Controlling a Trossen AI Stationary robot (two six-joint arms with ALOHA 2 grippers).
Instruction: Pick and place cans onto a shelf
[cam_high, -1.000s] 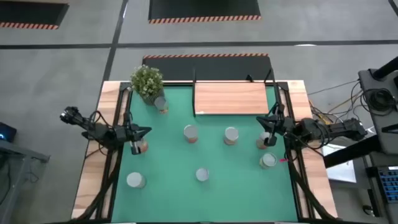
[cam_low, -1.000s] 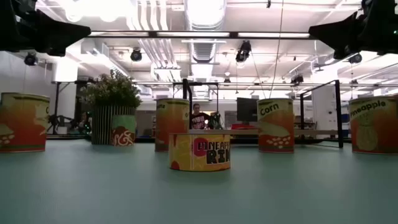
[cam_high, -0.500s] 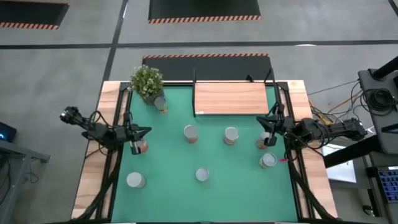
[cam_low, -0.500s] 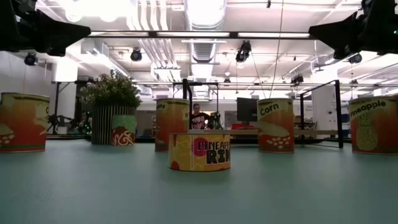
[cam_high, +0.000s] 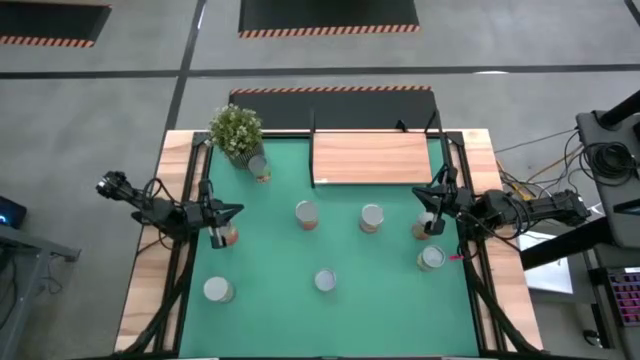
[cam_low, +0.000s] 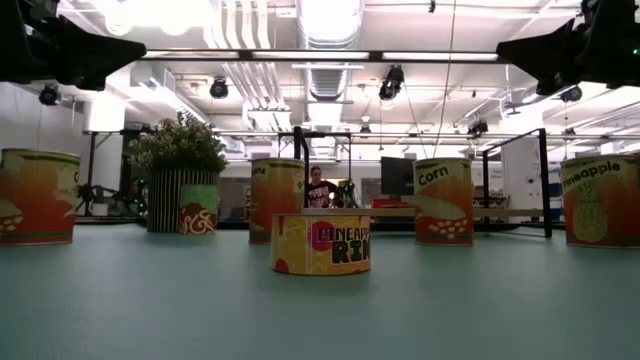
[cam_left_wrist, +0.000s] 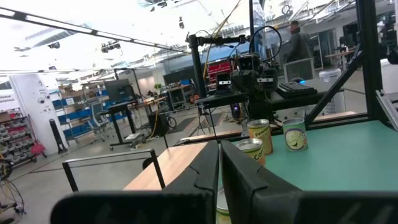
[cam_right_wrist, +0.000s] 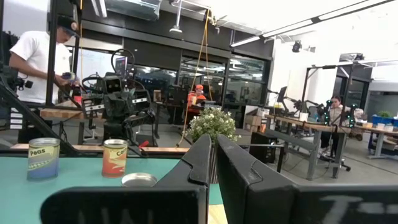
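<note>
Several cans stand upright on the green mat (cam_high: 390, 300): one (cam_high: 306, 214) and another (cam_high: 371, 217) mid-table, a low one (cam_high: 325, 281) nearer the front, one (cam_high: 217, 290) front left, one (cam_high: 432, 258) at the right, and one (cam_high: 259, 167) by the plant. The light-wood shelf (cam_high: 372, 158) lies at the far edge with nothing on it. My left gripper (cam_high: 240, 209) hovers shut at the left side, above a can (cam_high: 229, 236). My right gripper (cam_high: 420, 190) hovers shut at the right side, above another can (cam_high: 424, 227). Both wrist views show the fingers (cam_left_wrist: 219, 155) (cam_right_wrist: 212, 149) pressed together.
A potted green plant (cam_high: 236, 130) stands at the far left corner of the mat. Black frame bars run along the table's left and right sides. In the right wrist view a person (cam_right_wrist: 37, 62) stands beyond the table's left side.
</note>
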